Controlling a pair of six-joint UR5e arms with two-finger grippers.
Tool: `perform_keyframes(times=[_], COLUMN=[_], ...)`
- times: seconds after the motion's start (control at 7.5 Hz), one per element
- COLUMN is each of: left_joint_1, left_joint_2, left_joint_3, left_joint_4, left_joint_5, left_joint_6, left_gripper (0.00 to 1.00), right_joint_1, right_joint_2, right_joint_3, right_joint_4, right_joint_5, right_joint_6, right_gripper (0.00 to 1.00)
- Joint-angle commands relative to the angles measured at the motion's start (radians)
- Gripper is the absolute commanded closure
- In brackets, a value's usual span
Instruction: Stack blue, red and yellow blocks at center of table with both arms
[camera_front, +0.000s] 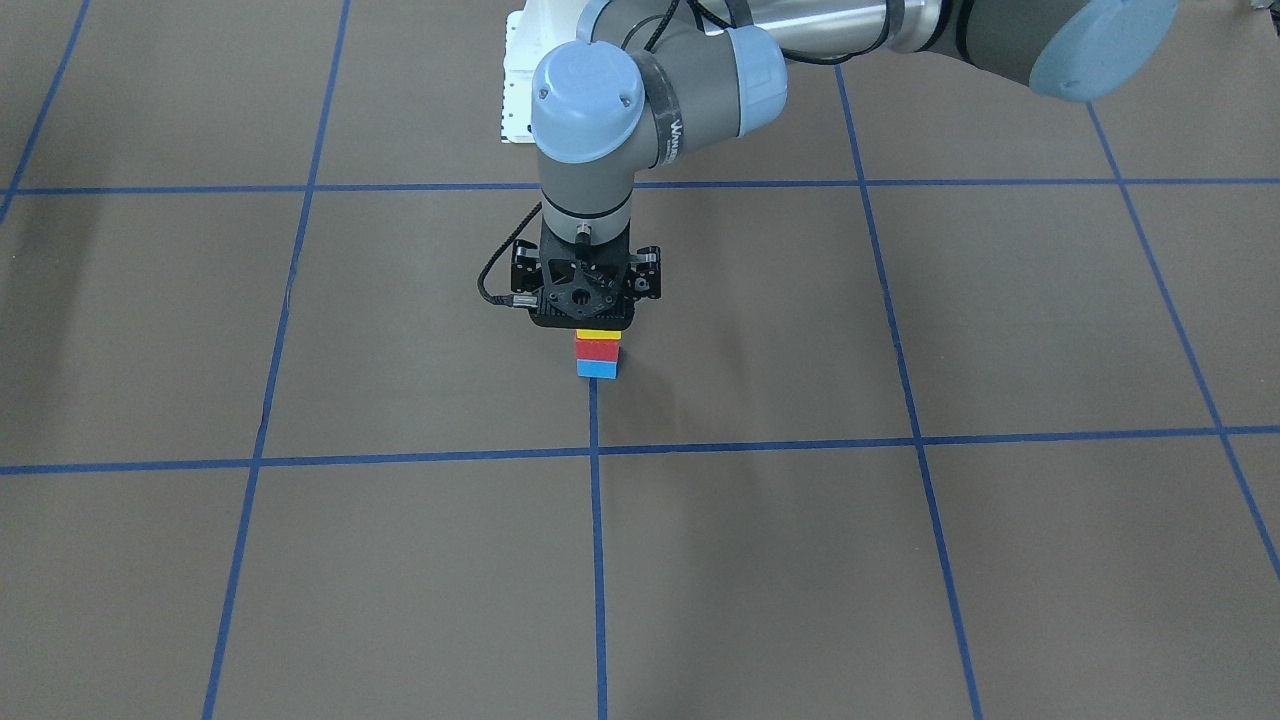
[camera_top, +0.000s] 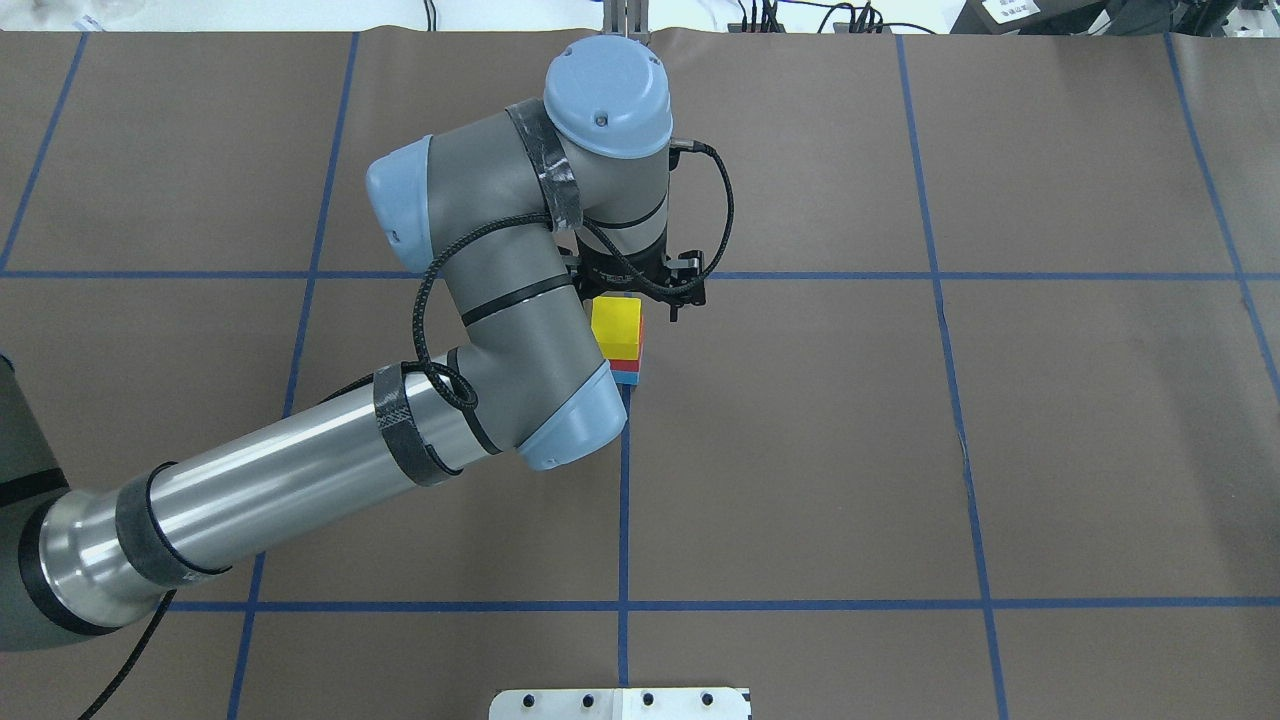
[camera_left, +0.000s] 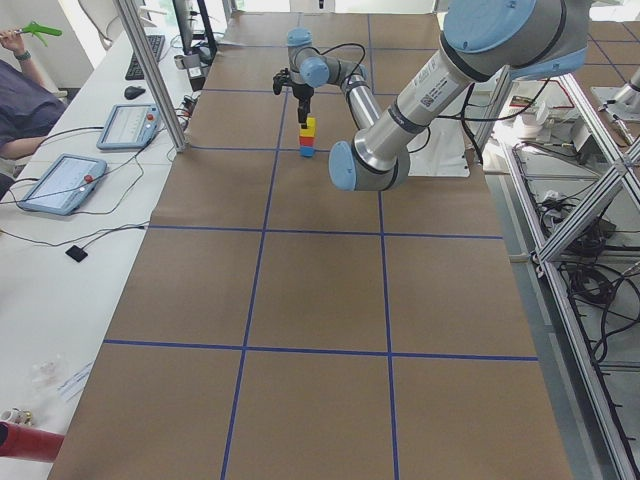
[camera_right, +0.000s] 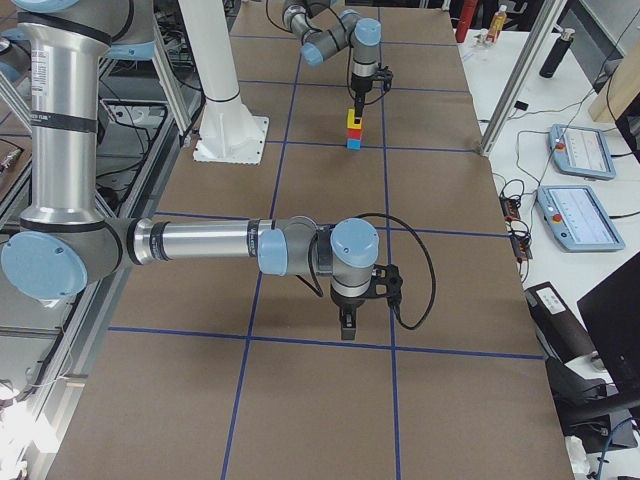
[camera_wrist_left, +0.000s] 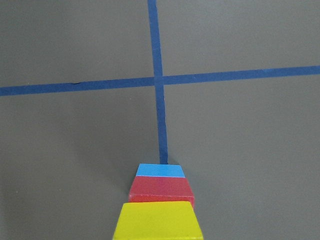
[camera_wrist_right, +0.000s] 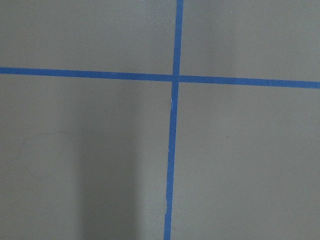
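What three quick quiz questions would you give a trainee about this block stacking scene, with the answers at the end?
1. True or false: the yellow block is at the bottom of the stack.
2. Which arm hangs over the stack: A, left arm; B, right?
3. Fill in: the red block rests directly on the ___ block.

Key: 1 false, it is on top. 2 A. 3 blue block.

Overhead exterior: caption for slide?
Left gripper over the stack: yellow block on red block on blue block.

left pincer (camera_front: 590, 322) pointing straight down, right pincer (camera_right: 347, 328) likewise
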Motion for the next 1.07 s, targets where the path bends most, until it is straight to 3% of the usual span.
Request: perform_keyframes(times=[0.0, 0.13, 0.27, 0.4, 0.67, 0.8, 0.93], left_joint_1=[-0.067, -0.106, -0.142, -0.245, -0.502, -0.664, -0.803], left_joint_2=[0.062, 0.199, 0.436, 0.627, 0.901, 1.002, 1.027], left_joint_3=[-0.183, -0.345, -0.535, -0.606, -0.604, -0.560, -0.449], left_joint_4=[0.128, 0.167, 0.153, 0.088, -0.024, -0.050, -0.051], left_joint_5=[-0.009, -0.010, -0.007, -0.012, -0.102, -0.166, -0.236], left_joint_6=[0.068, 0.177, 0.229, 0.352, 0.625, 0.854, 1.049], left_gripper=[0.00, 0.00, 0.00, 0.00, 0.00, 0.00, 0.00], right_joint_1=[0.003, 0.011, 0.012, 0.014, 0.017, 0.017, 0.017], right_joint_2=[-0.004, -0.005, -0.005, -0.005, -0.006, -0.006, -0.006], right_joint_3=[0.010, 0.011, 0.013, 0.010, 0.007, 0.004, 0.005], right_joint_4=[0.003, 0.001, 0.001, 0.001, 0.003, 0.003, 0.001], right_joint_5=[0.000, 0.000, 0.000, 0.000, -0.004, -0.007, -0.001], right_joint_6=[-0.001, -0.001, 0.002, 0.000, 0.000, -0.001, 0.000], right_gripper=[0.01, 0.01, 0.01, 0.01, 0.01, 0.01, 0.01])
